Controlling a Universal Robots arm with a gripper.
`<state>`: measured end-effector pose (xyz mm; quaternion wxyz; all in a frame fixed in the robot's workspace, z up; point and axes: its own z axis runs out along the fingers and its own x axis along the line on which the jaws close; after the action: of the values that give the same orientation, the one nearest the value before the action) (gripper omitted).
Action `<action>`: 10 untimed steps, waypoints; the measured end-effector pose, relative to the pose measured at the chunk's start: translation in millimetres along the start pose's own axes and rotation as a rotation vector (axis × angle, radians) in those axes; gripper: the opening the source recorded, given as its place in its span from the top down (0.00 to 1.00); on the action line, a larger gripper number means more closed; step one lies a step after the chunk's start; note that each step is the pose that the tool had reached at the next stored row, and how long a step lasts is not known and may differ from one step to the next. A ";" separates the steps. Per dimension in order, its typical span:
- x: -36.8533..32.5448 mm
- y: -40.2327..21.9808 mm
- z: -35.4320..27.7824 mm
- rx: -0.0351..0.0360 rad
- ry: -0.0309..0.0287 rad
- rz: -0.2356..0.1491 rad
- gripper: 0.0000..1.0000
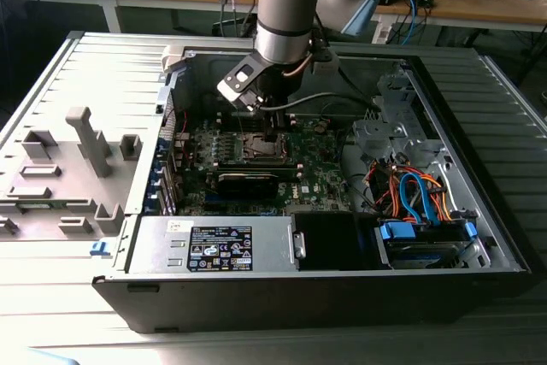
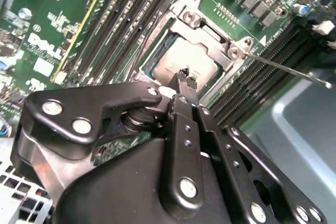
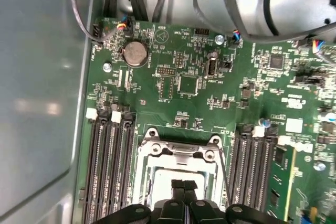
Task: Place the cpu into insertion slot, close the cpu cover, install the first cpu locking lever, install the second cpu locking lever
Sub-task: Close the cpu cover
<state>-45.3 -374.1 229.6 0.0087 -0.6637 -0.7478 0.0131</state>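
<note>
Showing through the lowered silvery window-frame cpu cover (image 2: 206, 23), the silver-grey square cpu (image 2: 185, 57) looks seated; the black gripper (image 2: 185, 78) has empty, clenched jaws, and the thin steel lever (image 2: 286, 70) seems unlatched.

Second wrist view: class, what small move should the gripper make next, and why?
Probably shift the shut gripper sideways toward the thin locking lever. The cpu already sits under the lowered cpu cover, while that lever juts out free across the memory slots.
</note>
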 end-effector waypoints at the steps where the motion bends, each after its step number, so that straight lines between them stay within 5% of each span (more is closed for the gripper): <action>1: 0.0 -0.1 -2.8 0.0000 -0.0001 0.000 0.89; 10: -0.1 -0.5 -23.6 0.0000 -0.0001 0.000 0.89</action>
<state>-45.1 -374.1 253.2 0.0086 -0.6637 -0.7479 0.0132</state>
